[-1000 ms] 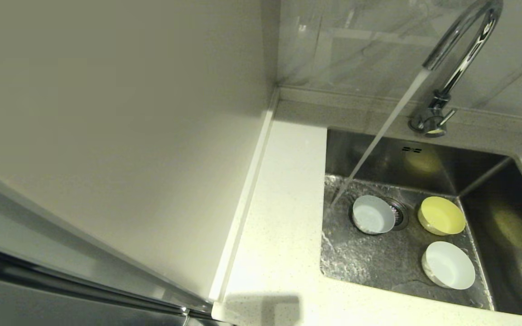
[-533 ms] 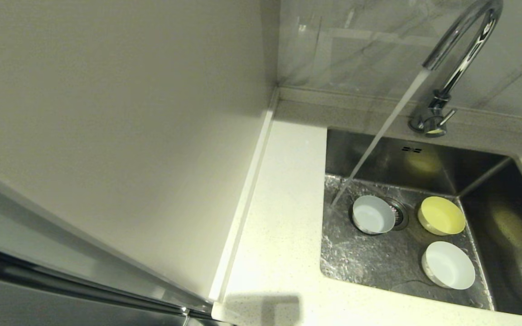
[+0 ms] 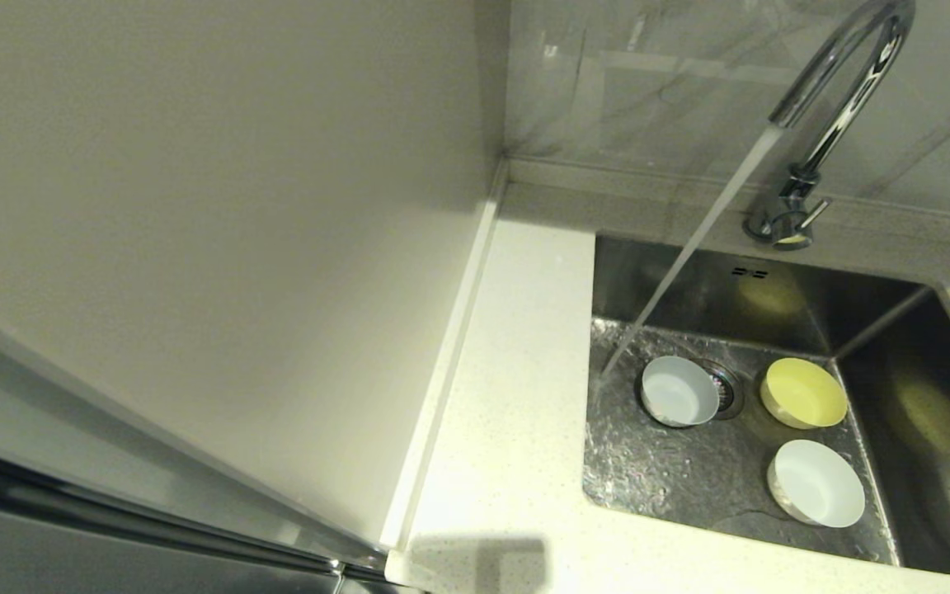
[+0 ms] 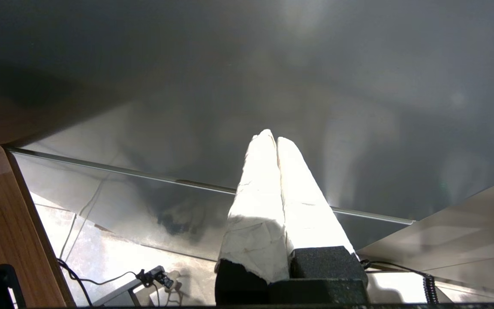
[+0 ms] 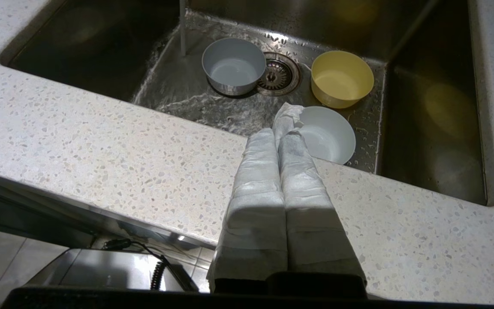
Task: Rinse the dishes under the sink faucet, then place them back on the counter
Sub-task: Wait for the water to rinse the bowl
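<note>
My two claws wear white cloth-wrapped fingers [image 5: 268, 171] on black bases. Below them lie a pale bluish-white round bowl [image 3: 679, 391], a yellow round bowl [image 3: 803, 393] and a white round bowl [image 3: 815, 483] in the grey stainless steel sink [image 3: 689, 470]. The white stone counter [image 5: 114, 150] is finely flecked with brown and grey, and the gooseneck faucet [image 3: 834, 107] is shiny chrome.

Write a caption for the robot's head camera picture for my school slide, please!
Faucet water pours into the sink beside three bowls: bluish-white, yellow, white.

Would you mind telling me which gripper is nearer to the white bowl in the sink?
Right. The right gripper is shut over the counter edge beside the white bowl; the left gripper, shut, faces a steel panel, no bowl in view.
</note>
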Robot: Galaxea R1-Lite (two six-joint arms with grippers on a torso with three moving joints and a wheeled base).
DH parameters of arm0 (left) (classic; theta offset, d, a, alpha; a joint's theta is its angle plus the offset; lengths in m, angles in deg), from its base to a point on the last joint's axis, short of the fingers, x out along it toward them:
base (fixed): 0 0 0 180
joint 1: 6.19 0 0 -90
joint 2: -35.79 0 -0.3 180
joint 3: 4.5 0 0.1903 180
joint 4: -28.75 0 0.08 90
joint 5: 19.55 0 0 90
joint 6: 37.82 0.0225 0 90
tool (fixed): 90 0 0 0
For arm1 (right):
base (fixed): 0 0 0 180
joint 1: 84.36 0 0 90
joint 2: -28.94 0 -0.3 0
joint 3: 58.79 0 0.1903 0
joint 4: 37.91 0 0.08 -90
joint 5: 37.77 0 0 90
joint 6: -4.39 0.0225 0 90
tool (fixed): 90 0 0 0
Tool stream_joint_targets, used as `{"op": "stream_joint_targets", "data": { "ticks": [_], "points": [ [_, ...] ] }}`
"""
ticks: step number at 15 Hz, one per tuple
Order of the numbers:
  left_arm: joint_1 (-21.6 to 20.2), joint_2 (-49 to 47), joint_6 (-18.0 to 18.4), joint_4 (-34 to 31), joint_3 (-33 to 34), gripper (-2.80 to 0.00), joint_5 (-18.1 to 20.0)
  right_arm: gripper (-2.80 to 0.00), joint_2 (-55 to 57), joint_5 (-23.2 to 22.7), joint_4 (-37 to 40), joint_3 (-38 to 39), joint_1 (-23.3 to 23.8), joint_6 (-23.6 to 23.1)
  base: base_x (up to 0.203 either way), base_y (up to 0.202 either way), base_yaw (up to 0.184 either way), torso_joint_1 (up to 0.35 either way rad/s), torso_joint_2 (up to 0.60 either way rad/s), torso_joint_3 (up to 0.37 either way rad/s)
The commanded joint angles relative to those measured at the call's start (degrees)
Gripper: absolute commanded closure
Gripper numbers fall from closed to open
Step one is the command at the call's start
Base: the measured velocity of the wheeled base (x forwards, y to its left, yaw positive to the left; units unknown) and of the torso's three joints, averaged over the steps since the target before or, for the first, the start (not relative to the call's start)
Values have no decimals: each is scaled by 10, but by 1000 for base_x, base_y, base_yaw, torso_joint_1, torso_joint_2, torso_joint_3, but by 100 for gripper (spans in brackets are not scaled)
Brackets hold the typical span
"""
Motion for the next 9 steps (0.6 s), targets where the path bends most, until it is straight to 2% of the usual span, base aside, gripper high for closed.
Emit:
{"op": "stream_joint_targets", "data": {
  "ticks": [1,9],
  "points": [
    [0,0,0,0,2,0,0,0,0,0,0,0,1,-1,0,0,0,0,0,0],
    [0,0,0,0,2,0,0,0,0,0,0,0,0,0,0,0,0,0,0,0]
  ]
}}
